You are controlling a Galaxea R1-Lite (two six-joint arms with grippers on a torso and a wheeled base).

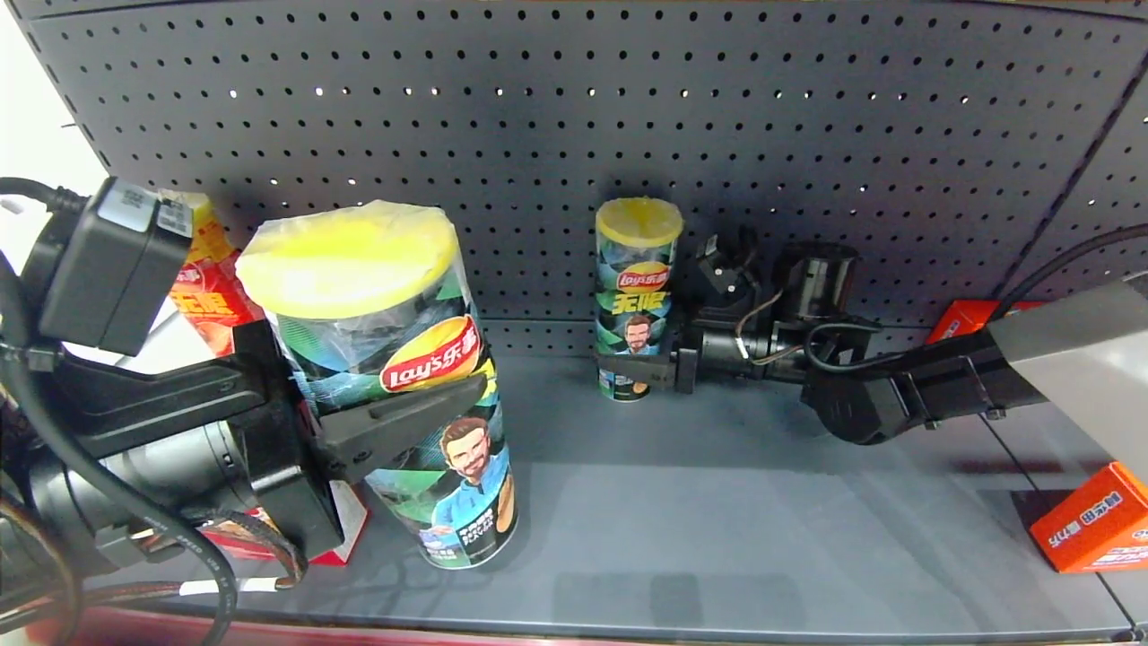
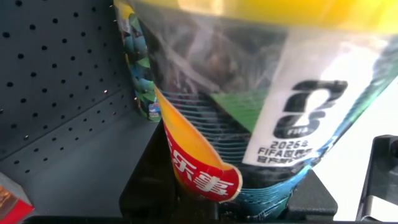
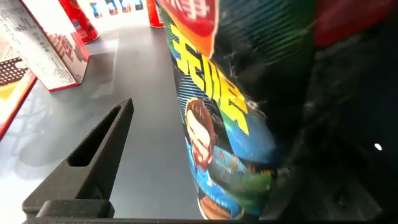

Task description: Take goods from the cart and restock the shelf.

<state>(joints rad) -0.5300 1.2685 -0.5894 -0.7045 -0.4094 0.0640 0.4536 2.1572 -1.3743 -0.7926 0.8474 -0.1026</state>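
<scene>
Left tool (image 1: 381,372) clamps can 1 (image 1: 359,269) | can 2 (image 1: 639,287): right tool (image 1: 632,361), maybe open

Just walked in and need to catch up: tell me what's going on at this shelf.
The robot is restocking chip cans. Its left gripper is clamped on the near chip can at the front left of the shelf. The right gripper sits open around the far chip can, which stands upright by the pegboard.

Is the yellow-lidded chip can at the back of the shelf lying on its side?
No, the yellow-lidded chip can stands upright on the grey shelf, lid uppermost.
</scene>
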